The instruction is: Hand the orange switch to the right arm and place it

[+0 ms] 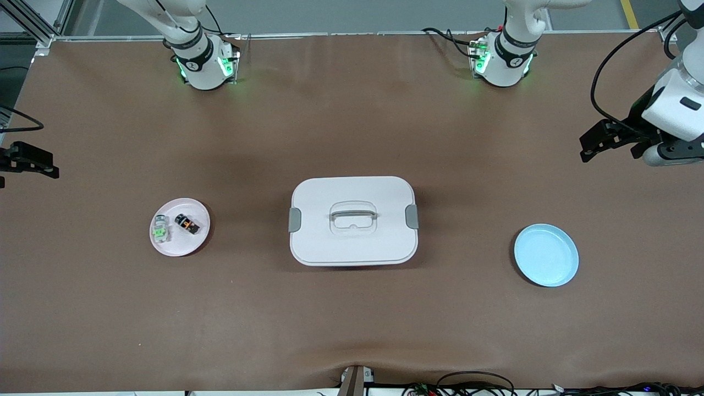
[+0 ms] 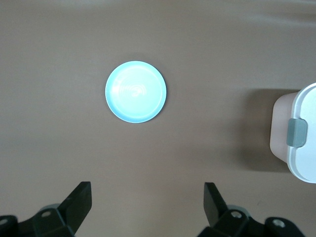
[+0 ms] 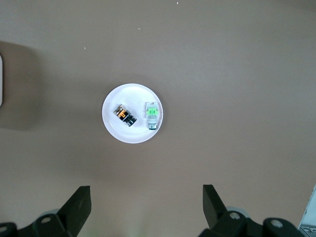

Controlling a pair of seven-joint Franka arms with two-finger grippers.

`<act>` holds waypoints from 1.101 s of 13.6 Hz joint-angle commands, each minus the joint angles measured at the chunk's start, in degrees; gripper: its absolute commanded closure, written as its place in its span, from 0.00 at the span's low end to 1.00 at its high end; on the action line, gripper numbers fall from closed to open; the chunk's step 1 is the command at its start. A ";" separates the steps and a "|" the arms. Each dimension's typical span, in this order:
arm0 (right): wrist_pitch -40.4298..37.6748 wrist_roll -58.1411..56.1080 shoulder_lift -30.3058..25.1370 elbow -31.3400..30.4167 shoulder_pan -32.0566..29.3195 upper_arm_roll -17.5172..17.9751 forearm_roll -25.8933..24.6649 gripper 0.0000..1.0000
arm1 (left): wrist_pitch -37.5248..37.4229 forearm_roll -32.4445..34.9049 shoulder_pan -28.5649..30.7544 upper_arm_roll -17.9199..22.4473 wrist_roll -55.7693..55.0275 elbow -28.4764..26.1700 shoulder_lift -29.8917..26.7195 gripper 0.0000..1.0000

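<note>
Toward the right arm's end of the table, location of task item: the tiny black rectangular orange switch (image 1: 187,223) (image 3: 124,115) is lying on a small round pale pink plate (image 1: 192,245) (image 3: 129,135), nothing gripping it.
Long axis: the orange switch is lying flat and running diagonally across the plate, one end pointing toward the robots' bases and the right arm's end of the table, the other toward the front camera and the table centre. Its orange middle part is facing up.
Neighbour on plate: a pale, clear-bodied switch with a bright green part (image 1: 160,229) (image 3: 152,115) is sitting just beside the orange switch, apart from it, on the side toward the right arm's end.
Obstructions: a white rounded-rectangular plastic box with a recessed handle and grey side clips (image 1: 353,220) (image 2: 298,133) is occupying the table centre, between the pink plate and a round light blue plate (image 1: 546,254) (image 2: 136,91). The blue plate is sitting bare, toward the left arm's end.
Surfaces: a matte brown covering is spreading over the table (image 1: 352,319); both plates are looking smooth and shallow-rimmed.
Right gripper (image 3: 147,207): it is hanging over the table with the pink plate in its wrist view; its black fingers are standing wide apart, released, grasping nothing. Only part of it is showing at the front view's edge.
Left gripper (image 1: 587,147) (image 2: 147,202): it is waiting over the table edge at the left arm's end, with its fingers spread apart and nothing between them.
</note>
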 commanded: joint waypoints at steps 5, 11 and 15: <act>-1.33 0.70 -0.52 0.46 -1.05 0.72 1.23 0.00 | 0.51 0.26 -0.21 0.18 1.12 0.06 -0.14 0.00; -1.34 0.70 -3.67 -3.14 6.21 -7.41 2.81 0.00 | 0.68 0.35 -0.30 0.18 1.12 0.06 0.12 0.00; -1.51 0.70 -6.13 -6.12 10.82 -13.43 5.53 0.00 | 0.68 0.35 -0.13 0.18 1.12 0.06 0.03 0.00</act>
